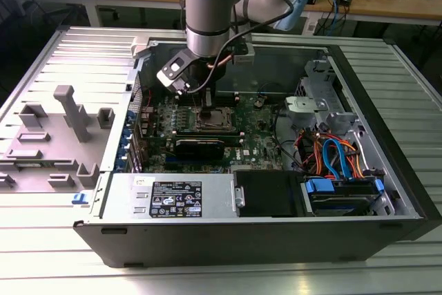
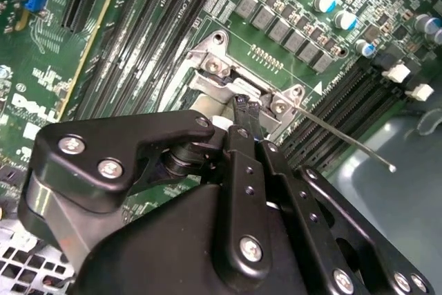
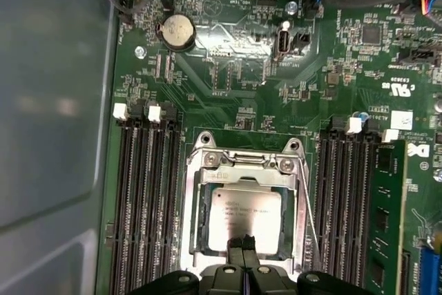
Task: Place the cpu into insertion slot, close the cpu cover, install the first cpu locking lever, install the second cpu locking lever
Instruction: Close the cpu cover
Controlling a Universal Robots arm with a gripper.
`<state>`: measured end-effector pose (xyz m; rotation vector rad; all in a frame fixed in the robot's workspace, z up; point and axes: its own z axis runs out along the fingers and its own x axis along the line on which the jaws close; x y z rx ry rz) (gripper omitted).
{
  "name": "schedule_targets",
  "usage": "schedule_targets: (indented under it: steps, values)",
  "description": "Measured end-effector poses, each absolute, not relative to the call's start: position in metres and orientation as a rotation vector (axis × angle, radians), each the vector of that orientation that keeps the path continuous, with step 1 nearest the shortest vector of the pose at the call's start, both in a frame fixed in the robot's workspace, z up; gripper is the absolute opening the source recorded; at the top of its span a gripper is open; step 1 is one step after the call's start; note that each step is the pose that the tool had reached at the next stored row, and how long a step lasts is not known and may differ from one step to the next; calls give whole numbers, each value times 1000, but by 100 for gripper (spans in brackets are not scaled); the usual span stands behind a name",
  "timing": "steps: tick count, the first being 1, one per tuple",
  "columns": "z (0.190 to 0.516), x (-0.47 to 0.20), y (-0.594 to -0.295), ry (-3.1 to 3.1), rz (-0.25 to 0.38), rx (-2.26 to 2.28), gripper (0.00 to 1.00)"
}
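You are well into the job: the cpu [image 3: 246, 215] lies flat in the insertion slot [image 3: 204, 229], directly beyond your fingertips. The cpu cover [image 3: 188, 212] appears to be down over it, its silver frame ringing the chip on the sides you can see. So the first two steps look done. The levers look like what is left. In the second wrist view a thin locking lever [image 2: 345, 139] sticks out free from the socket corner, off to one side of the hand and angled away from it, unlatched. In the first wrist view the same kind of wire [image 3: 309, 212] runs along the cover's edge beside the fingers. You cannot tell from here how the other lever stands. Your gripper [image 3: 242, 245] is narrow, its two fingers pressed together with nothing held between them. Its tips sit low over the socket edge nearest the hand, at the rim of the cover and the chip. Whether they actually press on the metal cannot be told. In the exterior view the gripper [image 1: 207, 100] hangs straight above the socket inside the open computer case [image 1: 387, 143].
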<state>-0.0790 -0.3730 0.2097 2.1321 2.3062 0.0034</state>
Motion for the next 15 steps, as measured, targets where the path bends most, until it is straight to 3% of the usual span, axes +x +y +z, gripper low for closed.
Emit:
schedule_targets:
  steps: [15]
  values:
    - [215, -59, -373, 2308, 3, 2130, 11]
